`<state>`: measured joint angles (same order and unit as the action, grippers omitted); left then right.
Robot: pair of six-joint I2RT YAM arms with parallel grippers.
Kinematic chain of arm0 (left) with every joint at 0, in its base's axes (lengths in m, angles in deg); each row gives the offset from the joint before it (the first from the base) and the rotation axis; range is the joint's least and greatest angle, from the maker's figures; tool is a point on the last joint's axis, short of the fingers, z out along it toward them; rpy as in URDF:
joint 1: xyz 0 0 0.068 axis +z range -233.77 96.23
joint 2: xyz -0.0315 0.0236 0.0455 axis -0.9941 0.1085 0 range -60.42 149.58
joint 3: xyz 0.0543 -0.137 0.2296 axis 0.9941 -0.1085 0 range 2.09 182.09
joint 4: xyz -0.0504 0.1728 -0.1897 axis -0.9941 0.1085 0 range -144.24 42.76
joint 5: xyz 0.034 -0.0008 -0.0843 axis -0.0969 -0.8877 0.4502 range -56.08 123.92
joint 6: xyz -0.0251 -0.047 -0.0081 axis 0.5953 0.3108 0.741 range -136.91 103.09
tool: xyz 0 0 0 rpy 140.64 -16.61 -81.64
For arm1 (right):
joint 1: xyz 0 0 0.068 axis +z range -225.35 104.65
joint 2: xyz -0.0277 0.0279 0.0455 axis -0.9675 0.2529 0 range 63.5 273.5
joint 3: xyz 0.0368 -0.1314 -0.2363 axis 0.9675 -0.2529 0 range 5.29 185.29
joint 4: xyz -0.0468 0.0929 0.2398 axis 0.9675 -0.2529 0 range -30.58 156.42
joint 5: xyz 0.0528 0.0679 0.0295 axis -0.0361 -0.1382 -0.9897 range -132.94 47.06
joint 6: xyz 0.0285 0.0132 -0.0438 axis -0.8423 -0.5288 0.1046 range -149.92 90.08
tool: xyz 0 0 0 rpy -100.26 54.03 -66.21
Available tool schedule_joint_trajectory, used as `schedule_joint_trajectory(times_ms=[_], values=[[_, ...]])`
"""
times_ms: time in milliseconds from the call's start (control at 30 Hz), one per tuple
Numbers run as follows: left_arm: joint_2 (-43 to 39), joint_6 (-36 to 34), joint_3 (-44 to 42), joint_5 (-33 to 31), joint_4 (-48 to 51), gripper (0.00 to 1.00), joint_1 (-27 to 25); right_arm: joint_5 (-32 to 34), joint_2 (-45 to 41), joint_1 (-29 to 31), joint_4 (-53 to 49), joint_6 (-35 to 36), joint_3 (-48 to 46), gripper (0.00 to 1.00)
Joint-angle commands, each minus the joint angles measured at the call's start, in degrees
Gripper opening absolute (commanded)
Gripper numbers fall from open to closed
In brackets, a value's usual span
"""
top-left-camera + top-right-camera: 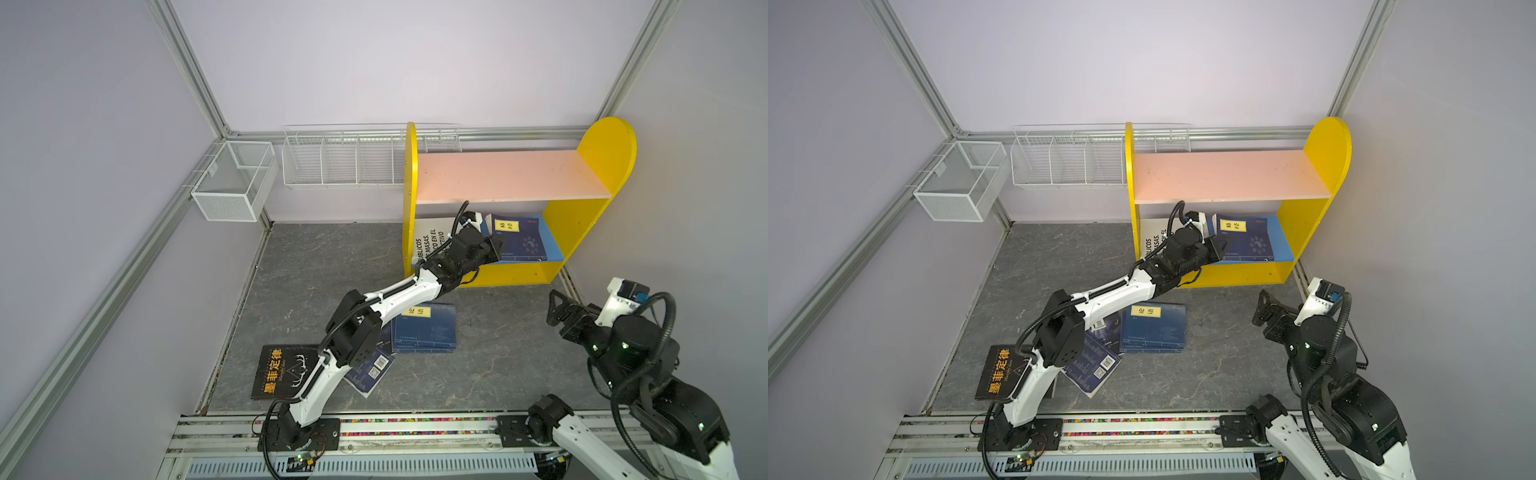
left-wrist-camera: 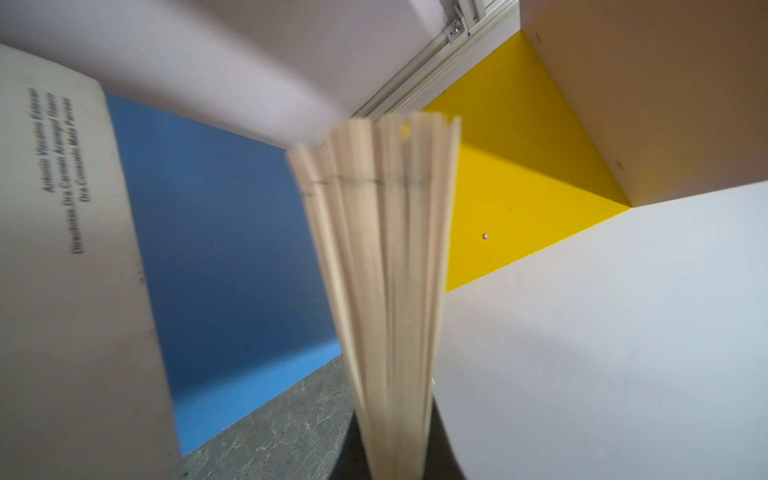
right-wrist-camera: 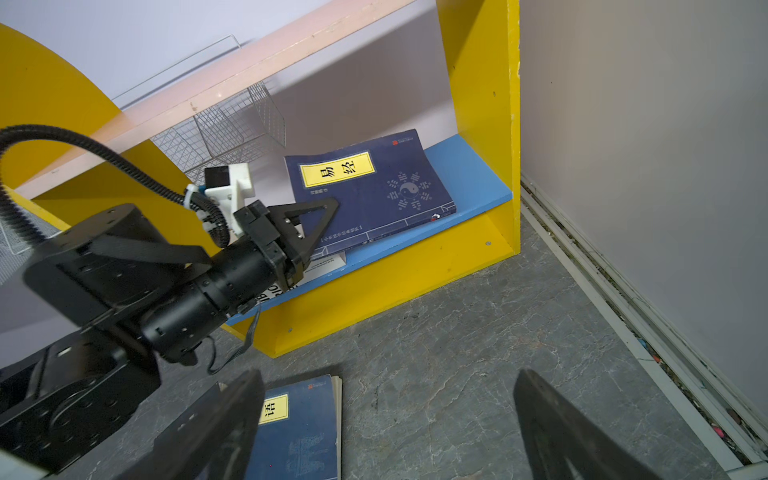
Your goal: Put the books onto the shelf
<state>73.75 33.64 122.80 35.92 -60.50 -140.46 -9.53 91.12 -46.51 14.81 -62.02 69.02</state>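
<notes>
Because left gripper (image 3: 322,226) clenched navy book (image 3: 374,191) by near edge, pages fanned ahead; release could tip it askew onto white book (image 1: 428,245) below. Right gripper (image 1: 559,309) gaped empty.

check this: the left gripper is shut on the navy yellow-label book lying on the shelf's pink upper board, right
Wrong board. The navy book that the left gripper is shut on lies on the blue lower board, not the pink upper board; the right wrist view shows it.
</notes>
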Motion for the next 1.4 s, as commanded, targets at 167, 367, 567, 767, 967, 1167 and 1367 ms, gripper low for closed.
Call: schedule_joint_trajectory(times_ms=[167, 367, 567, 767, 967, 1167, 1367], values=[[2.6, 0.7, 8.3, 1.3, 0.9, 0.0, -0.6, 0.3, -0.7, -0.3, -1.3, -0.4, 0.1, 0.97], [-4.5, 2.0, -1.2, 2.8, -2.5, 0.0, -0.7, -0.2, 0.5, -0.3, 0.9, 0.2, -1.0, 0.95], [-13.1, 3.6, -14.1, 1.6, -7.8, 0.0, -0.8, -6.3, -1.4, -0.3, 9.0, -0.8, -6.1, 0.89], [-15.8, 3.8, -17.3, 1.5, -9.6, 0.0, -0.7, -9.6, 2.9, -0.6, 13.5, -1.9, -5.3, 0.89], [-16.8, 4.7, -19.3, 1.9, -11.3, 0.0, 0.5, -25.4, 14.0, -10.4, 21.8, -5.5, -4.2, 0.89], [-15.7, 6.9, -18.6, 3.9, -13.3, 0.0, 2.1, -48.5, 16.6, -29.6, 36.6, -17.5, -11.4, 0.91], [-14.3, 10.0, -17.7, 6.9, -15.7, 0.0, 3.3, -57.0, 17.7, -33.1, 46.7, -25.5, -19.0, 0.92]])
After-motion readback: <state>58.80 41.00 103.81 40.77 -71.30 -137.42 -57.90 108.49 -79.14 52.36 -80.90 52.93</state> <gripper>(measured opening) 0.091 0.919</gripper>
